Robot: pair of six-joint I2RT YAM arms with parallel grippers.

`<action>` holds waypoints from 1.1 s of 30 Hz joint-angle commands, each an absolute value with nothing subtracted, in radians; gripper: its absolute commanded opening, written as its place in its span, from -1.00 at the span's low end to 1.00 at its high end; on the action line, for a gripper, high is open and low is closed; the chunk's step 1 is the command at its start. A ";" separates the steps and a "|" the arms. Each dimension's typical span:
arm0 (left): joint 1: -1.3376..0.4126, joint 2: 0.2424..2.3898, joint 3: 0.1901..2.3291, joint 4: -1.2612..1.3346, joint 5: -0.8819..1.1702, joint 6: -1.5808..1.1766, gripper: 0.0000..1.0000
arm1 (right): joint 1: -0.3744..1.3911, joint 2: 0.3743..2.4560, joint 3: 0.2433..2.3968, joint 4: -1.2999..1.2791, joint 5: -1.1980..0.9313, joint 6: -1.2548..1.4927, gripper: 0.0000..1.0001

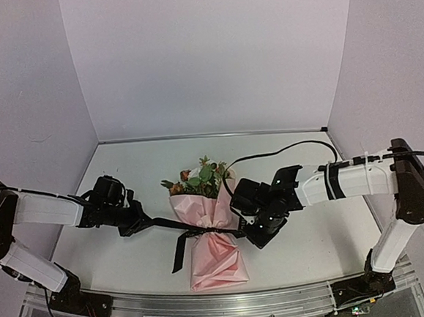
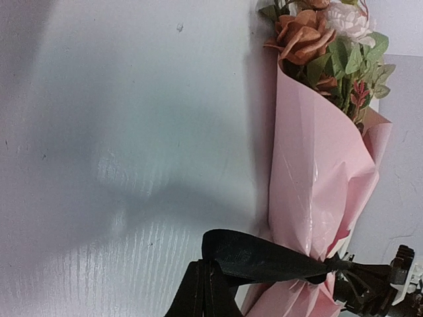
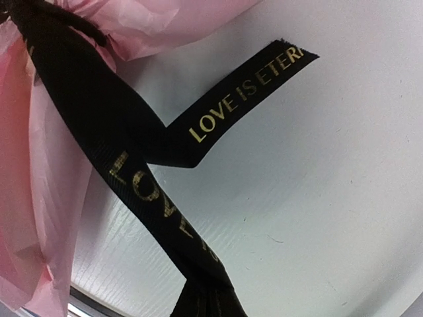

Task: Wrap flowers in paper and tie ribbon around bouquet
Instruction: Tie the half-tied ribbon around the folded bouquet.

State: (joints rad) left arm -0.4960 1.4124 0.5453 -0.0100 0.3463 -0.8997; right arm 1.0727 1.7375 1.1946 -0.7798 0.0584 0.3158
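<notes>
Gripping narrow black gold-lettered ribbon (image 1: 164,224) w/ left jaws, closed on its left run. Same w/ right jaws, closed on right run. Stretched straight btwn both jaws, cinched round waist of pink paper-cone bouquet w/ rose heads & green leaves (image 1: 214,257). Lying flat on white counter (image 1: 321,238), nearer right jaws. Trailing two loose tails (image 3: 248,89) on counter, one lettered "LOVE IS ETER".

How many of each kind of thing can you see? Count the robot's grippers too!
paper: 1
ribbon: 1
flowers: 1 bunch
grippers: 2, the left gripper and the right gripper
Total: 5
</notes>
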 commanded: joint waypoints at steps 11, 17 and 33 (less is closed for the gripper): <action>-0.395 1.452 0.587 0.020 0.343 -0.930 -1.00 | 1.008 1.775 1.269 -0.899 0.259 0.345 -1.00; -0.393 1.435 0.563 0.042 0.320 -0.961 -1.00 | 1.008 1.743 1.213 -0.842 0.282 0.407 -1.00; -0.393 1.353 0.528 0.006 0.238 -0.990 -1.00 | 0.998 1.660 1.160 -0.836 0.372 0.643 -1.00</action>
